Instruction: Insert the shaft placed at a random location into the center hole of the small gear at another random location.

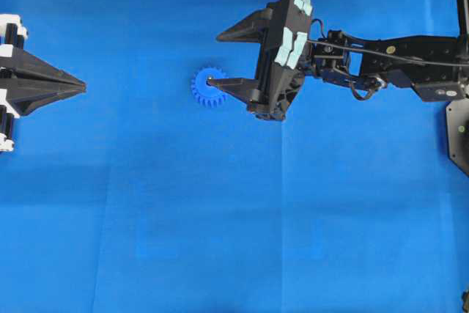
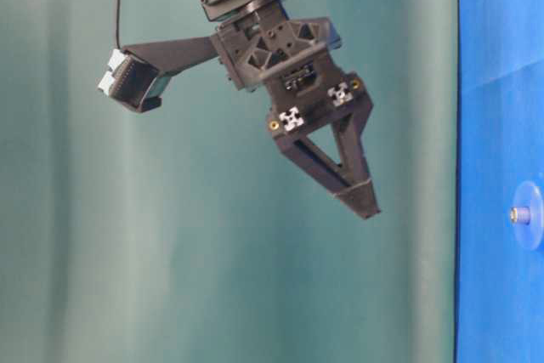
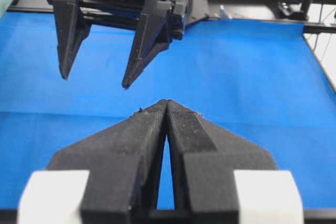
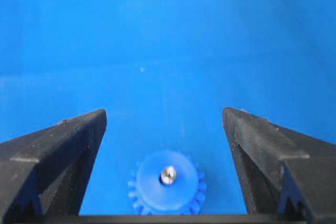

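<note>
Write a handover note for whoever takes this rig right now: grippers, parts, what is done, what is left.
Left gripper: shut, empty, parked at the left edge of the mat, away from the parts.
Right gripper: open, empty, above the small gear; the table-level view shows it clear of the mat.
The shaft stands in the center hole of the gear, its silver tip showing above the blue face; the gear lies flat on the blue mat.
Done: the insertion looks complete.
Left: pull the right arm back; how deep the pin sits cannot be told.

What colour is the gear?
Bright blue; the small gear shows best in the right wrist view.
</note>
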`<state>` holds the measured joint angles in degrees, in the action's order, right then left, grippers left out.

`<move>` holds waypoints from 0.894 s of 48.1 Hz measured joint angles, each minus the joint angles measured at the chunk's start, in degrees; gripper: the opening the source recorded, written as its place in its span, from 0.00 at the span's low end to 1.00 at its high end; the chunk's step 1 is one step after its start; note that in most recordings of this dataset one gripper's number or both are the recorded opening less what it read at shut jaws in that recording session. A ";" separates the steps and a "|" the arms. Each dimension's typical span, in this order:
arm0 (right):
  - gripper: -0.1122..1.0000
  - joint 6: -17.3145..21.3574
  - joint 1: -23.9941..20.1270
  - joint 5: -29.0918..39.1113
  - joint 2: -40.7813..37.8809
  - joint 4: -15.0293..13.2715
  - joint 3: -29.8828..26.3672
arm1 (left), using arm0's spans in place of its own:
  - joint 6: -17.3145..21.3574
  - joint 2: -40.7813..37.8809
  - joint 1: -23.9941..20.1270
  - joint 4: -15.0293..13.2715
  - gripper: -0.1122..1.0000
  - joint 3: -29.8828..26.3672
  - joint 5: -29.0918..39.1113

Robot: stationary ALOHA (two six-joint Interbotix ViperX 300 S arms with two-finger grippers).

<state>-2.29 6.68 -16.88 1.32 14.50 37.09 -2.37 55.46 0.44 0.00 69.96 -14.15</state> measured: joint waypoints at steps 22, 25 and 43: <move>0.79 0.09 -0.18 -0.26 9.23 0.00 9.49 | 0.00 0.00 0.00 0.09 0.10 0.00 0.09; 0.79 0.09 -0.09 -0.53 10.81 0.00 10.90 | 0.00 0.00 0.00 0.09 0.10 0.00 0.09; 0.79 0.18 -0.09 -1.14 18.72 0.00 16.96 | 0.00 0.00 0.00 0.00 0.10 0.00 0.09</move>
<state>-2.11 6.59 -18.02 20.04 14.50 54.05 -2.37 55.46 0.44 0.00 69.96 -14.06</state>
